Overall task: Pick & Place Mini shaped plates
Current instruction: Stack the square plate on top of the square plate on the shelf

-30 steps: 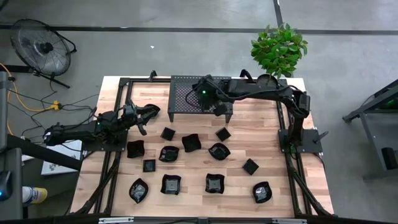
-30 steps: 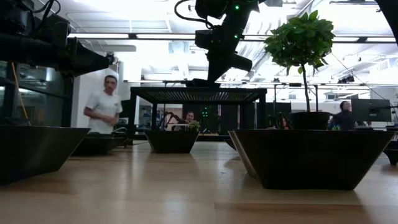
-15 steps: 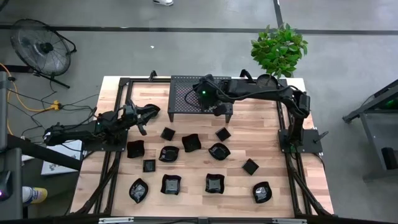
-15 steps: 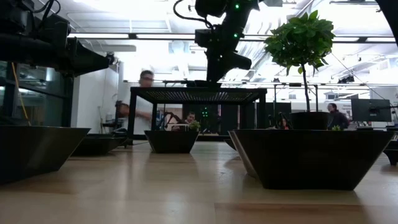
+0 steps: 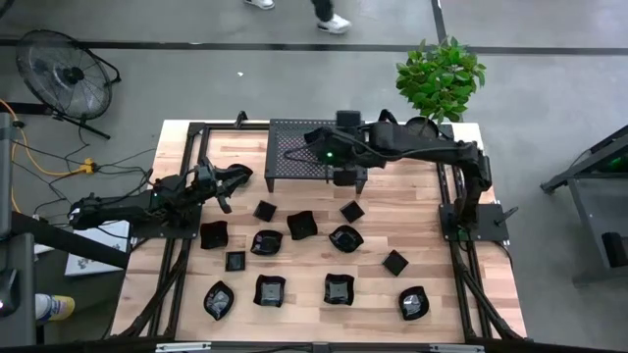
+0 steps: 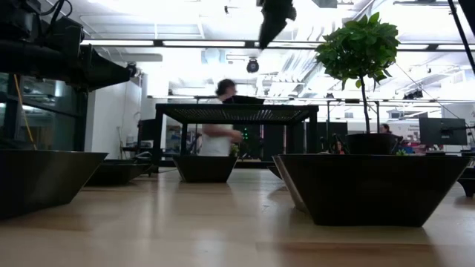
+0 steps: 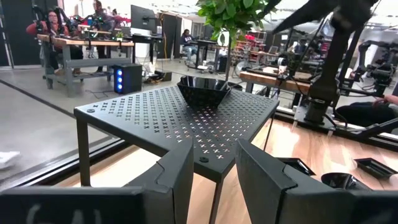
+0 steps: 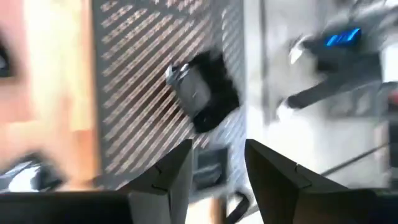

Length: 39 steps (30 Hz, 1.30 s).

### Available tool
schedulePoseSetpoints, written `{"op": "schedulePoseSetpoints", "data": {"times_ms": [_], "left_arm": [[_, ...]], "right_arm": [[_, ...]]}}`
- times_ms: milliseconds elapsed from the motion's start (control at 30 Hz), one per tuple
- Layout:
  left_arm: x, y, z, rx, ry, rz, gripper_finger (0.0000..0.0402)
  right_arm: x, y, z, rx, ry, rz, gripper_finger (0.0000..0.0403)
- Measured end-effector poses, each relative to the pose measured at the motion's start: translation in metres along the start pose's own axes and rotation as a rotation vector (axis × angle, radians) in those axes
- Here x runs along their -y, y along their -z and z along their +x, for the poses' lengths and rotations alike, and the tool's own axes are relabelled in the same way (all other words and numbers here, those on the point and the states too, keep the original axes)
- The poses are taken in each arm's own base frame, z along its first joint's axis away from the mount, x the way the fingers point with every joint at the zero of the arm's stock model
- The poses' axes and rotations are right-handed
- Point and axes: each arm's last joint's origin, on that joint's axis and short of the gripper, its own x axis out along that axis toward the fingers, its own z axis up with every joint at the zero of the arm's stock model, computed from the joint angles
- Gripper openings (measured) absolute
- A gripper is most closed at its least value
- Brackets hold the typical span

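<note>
Plates (image 5: 298, 225) look glossy, light, probably brittle (slippery too); pinch one by its rim. Right gripper (image 8: 217, 163) hangs apart, empty.

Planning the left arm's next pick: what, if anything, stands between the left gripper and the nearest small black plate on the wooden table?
Nothing visible. The left gripper, open, sits over bare wood; the small square glossy black plate lies just beyond it, gap unobstructed.
</note>
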Motion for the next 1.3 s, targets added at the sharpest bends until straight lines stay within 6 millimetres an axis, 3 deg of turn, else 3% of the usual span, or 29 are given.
{"op": "schedulePoseSetpoints", "data": {"times_ms": [167,300,467,800,1100,1300], "left_arm": [[0.000,0.000,0.000,0.000,0.000,0.000,0.0117],[0.000,0.000,0.000,0.001,0.000,0.000,0.0117],[0.000,0.000,0.000,0.000,0.001,0.000,0.0117],[0.000,0.000,0.000,-0.001,0.005,0.000,0.0117],[0.000,0.000,0.000,0.000,0.006,0.000,0.0117],[0.000,0.000,0.000,-0.001,0.006,0.000,0.0117]], "right_arm": [[0.003,0.017,-0.026,-0.126,-0.167,0.184,0.0138],[0.003,0.023,-0.038,-0.091,-0.332,0.305,0.0138],[-0.009,0.043,-0.045,-0.169,-0.360,0.395,0.0137],[-0.074,0.114,-0.029,-0.448,-0.375,0.484,0.0137],[-0.121,0.172,-0.028,-0.522,-0.423,0.656,0.0138],[-0.159,0.201,-0.010,-0.576,-0.483,0.736,0.0138]]}}
